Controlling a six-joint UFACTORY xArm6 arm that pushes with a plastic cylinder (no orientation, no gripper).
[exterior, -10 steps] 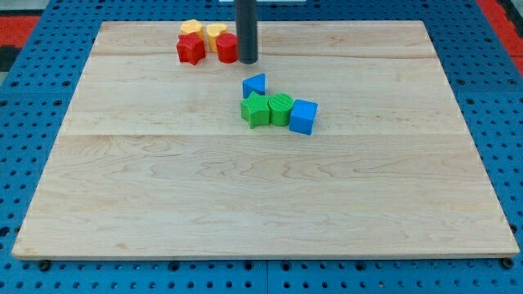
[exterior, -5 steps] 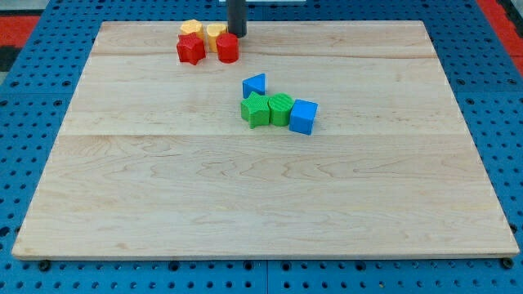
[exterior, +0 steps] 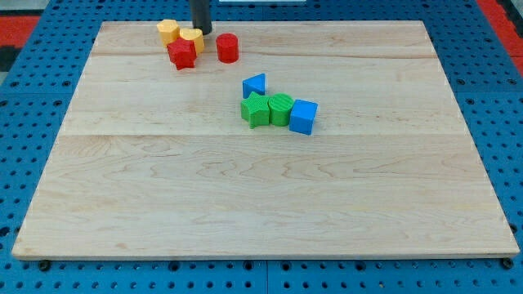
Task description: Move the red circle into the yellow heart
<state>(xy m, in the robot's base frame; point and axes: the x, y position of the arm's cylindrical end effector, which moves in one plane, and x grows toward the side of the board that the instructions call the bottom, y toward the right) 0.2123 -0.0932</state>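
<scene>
Wooden board (exterior: pixel 261 188): filled most of the view, on blue pegboard.
Rod: no hand; my tip (exterior: pixel 201 32) touched yellow heart (exterior: pixel 193 37), top edge.
Red circle (exterior: pixel 227 48): just right of heart, apart.
Red star (exterior: pixel 182 55): against heart.

A single camera view looks down at a slant from above the near long edge of the pale wooden board (exterior: pixel 261 188), facing toward its far edge at the view's top. It stands far enough back to take in all four corners, with the blue perforated table surface (exterior: pixel 24 147) framing the board on every side. The far edge appears shorter than the near one, so the lens sits roughly centred across the width. The dark rod enters from the view's top edge, and my tip (exterior: pixel 201 32) shows near the far edge.
</scene>
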